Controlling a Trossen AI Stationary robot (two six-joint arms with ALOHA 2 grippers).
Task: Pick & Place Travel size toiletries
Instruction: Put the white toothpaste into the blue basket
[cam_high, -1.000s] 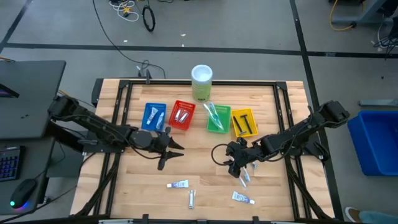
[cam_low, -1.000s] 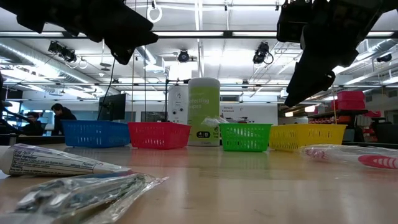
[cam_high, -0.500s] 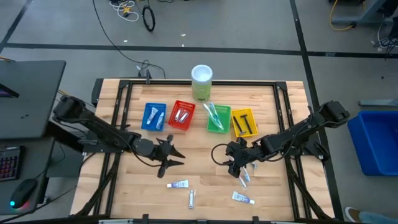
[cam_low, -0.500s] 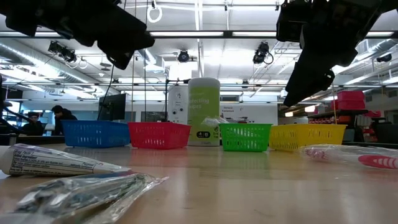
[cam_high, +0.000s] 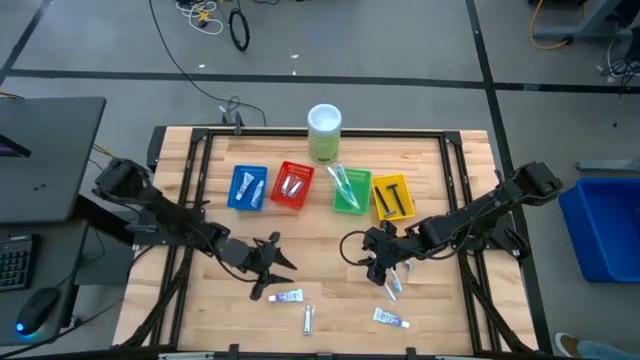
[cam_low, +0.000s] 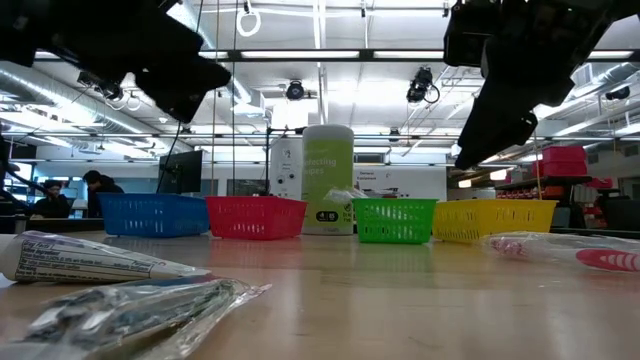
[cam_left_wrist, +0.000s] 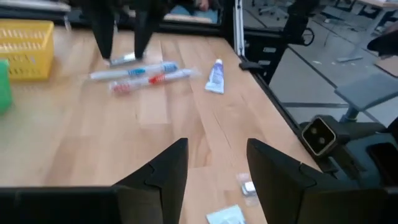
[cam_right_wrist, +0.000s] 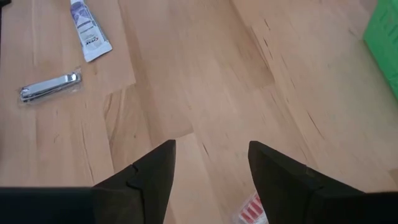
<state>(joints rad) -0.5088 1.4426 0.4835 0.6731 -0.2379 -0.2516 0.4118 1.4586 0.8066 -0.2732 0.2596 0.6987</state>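
Several toiletries lie loose on the wood table near its near edge: a white tube (cam_high: 288, 296), a wrapped metal clipper (cam_high: 308, 319), another tube (cam_high: 390, 319) and two wrapped toothbrushes (cam_high: 392, 284). My left gripper (cam_high: 276, 266) hovers open just beyond the first tube (cam_left_wrist: 227, 214) and touches nothing. My right gripper (cam_high: 374, 270) hovers open beside the toothbrushes, whose red end (cam_right_wrist: 252, 208) shows by its fingers. In the right wrist view the tube (cam_right_wrist: 90, 28) and the clipper (cam_right_wrist: 50, 87) lie farther off.
Blue (cam_high: 248, 187), red (cam_high: 293, 185), green (cam_high: 350, 190) and yellow (cam_high: 392, 196) trays stand in a row toward the far side, each with items inside. A pale green cylinder (cam_high: 325, 132) stands behind them. Bare wood lies between the two grippers.
My left gripper has moved toward the table's near edge, closing on the white tube, and has stayed open. The right arm and the loose items have kept still.
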